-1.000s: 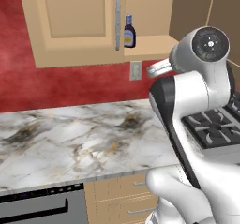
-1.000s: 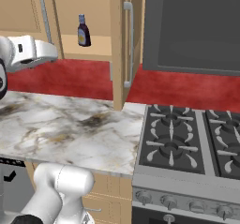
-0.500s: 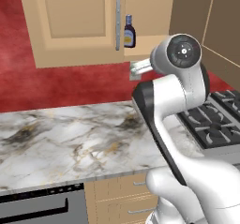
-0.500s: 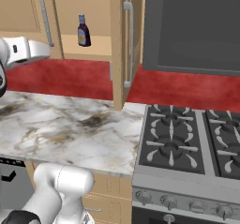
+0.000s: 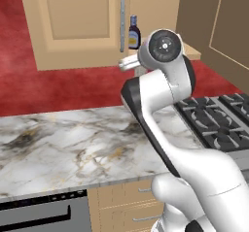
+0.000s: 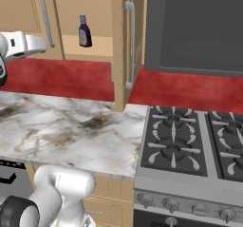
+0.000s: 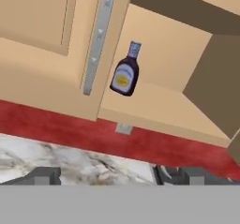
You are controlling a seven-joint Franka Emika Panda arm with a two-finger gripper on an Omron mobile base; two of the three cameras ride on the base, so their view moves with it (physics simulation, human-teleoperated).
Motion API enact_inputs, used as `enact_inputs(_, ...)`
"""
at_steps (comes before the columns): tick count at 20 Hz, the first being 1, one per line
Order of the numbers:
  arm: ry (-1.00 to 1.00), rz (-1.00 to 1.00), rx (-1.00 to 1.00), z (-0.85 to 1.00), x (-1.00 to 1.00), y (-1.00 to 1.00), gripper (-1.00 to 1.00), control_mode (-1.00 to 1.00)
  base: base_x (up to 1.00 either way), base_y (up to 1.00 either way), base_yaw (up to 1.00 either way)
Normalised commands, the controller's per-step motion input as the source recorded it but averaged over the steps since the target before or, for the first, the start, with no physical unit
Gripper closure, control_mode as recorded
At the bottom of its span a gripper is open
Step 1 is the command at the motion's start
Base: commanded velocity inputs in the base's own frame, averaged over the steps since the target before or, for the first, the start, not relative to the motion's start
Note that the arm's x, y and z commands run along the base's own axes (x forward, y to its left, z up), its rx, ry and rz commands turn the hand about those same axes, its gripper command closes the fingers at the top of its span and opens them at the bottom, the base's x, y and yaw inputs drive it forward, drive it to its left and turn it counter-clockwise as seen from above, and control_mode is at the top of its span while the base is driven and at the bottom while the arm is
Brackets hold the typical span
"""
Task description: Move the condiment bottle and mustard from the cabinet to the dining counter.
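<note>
The condiment bottle (image 7: pixel 125 73), dark with a pale cap and a yellow label, stands upright on the inner shelf of the cabinet (image 7: pixel 42 12), just right of the shut left door's silver handle (image 7: pixel 98 35). The same condiment bottle (image 5: pixel 133 33) (image 6: pixel 84 31) also appears in both base views. My gripper (image 7: pixel 117 176) is open and empty. It sits well short of the shelf and below it, facing the bottle. The mustard and the dining counter are out of view.
A marble counter (image 5: pixel 63 148) with a grey appliance (image 5: pixel 44 216) under it lies below the cabinet. The right cabinet door (image 6: pixel 121 45) stands swung open. A gas stove (image 6: pixel 190 140) is at the right under a dark panel (image 6: pixel 194 26). The back wall is red (image 5: pixel 58 85).
The arm's upper joint has swung left in the left base view, bringing it closer to the cabinet. The gripper stays open and the bottle has not moved.
</note>
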Motion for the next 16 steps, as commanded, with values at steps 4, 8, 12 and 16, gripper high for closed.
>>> enact_inputs(4, 0.0, 0.0, 0.08, 0.12, 0.39, 0.28, -1.0, -1.0, 0.0, 0.0, 0.0)
enact_inputs(8, 0.0, 0.0, 0.12, 0.14, 0.44, 0.25, -1.0, -1.0, 0.0, 0.0, 0.0)
enact_inputs(12, 0.0, 0.0, 0.12, 0.13, 0.5, 0.16, -1.0, -1.0, 0.0, 0.0, 0.0)
enact_inputs(16, 0.0, 0.0, 0.0, 0.0, 0.48, 0.2, -1.0, -1.0, 0.0, 0.0, 0.0)
